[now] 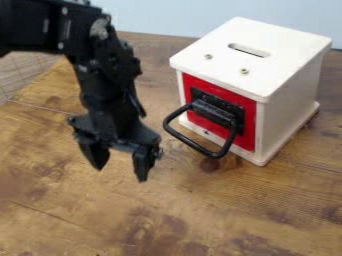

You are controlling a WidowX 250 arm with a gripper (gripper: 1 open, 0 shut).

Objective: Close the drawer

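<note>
Sitting on the worn wooden table, the cream-white cabinet has its red drawer set in the front, black loop handle drooping forward. Pincer is spread, empty, hanging left of the handle.

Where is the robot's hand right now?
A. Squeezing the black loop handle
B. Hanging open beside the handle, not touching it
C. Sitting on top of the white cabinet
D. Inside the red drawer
B: the hand hangs over the wooden table with its fingers spread apart and holding nothing, and there is a clear gap between it and the black loop handle of the red drawer.
</note>
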